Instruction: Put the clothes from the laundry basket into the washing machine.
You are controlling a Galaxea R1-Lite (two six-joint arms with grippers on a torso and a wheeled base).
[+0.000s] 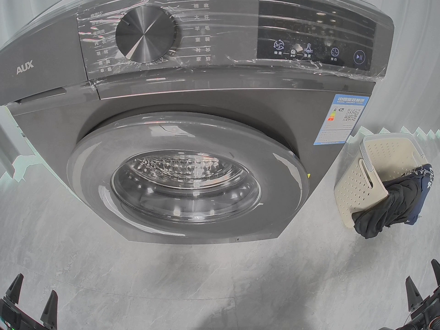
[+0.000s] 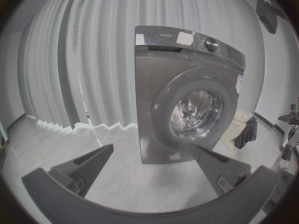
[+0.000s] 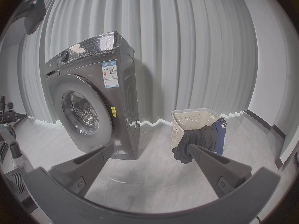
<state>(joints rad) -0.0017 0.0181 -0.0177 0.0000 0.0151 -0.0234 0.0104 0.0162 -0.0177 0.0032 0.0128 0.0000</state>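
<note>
A grey front-loading washing machine (image 1: 192,115) stands before me with its round glass door (image 1: 185,184) closed; it is also in the left wrist view (image 2: 187,94) and the right wrist view (image 3: 93,97). To its right on the floor stands a cream perforated laundry basket (image 1: 366,179) (image 3: 193,120) with dark clothes (image 1: 389,207) (image 3: 199,140) draped over its front rim. My left gripper (image 1: 31,299) (image 2: 151,150) hangs open and empty low at the left. My right gripper (image 1: 424,283) (image 3: 151,150) is open and empty low at the right, short of the basket.
Pale grey floor (image 1: 220,276) lies open between me and the machine. White pleated curtains (image 3: 187,47) line the wall behind machine and basket. Some equipment on stands (image 2: 291,131) is off to the side.
</note>
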